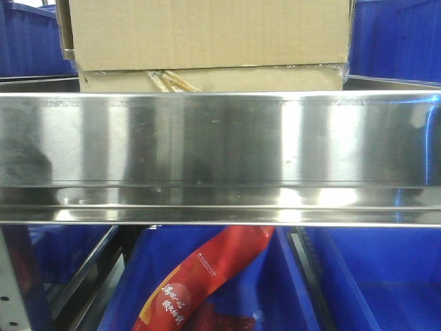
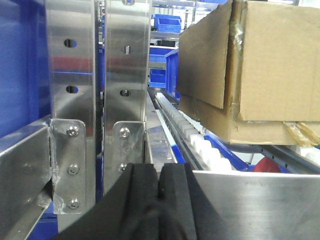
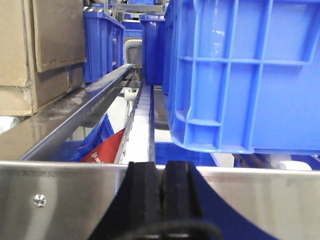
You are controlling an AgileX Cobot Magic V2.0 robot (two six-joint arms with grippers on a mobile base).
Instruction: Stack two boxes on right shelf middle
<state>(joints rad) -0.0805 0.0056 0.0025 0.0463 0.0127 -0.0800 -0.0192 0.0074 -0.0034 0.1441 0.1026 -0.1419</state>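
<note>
Both hands are pinched closed and empty: the left hand [image 2: 159, 186] by the grey uprights [image 2: 70, 107], the right hand [image 3: 161, 192] before the front rail [image 3: 60, 192]. The large brown box [image 1: 207, 31] already sits on the flatter taped box [image 1: 213, 78] on the steel shelf [image 1: 220, 148]. Pulling back carelessly could clip the rail or the blue bin [image 3: 245, 75] and jolt the stack.

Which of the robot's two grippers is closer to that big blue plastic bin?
Right. The right gripper sits just below and in front of the blue bin; the left gripper is by the stacked cardboard boxes instead.
</note>
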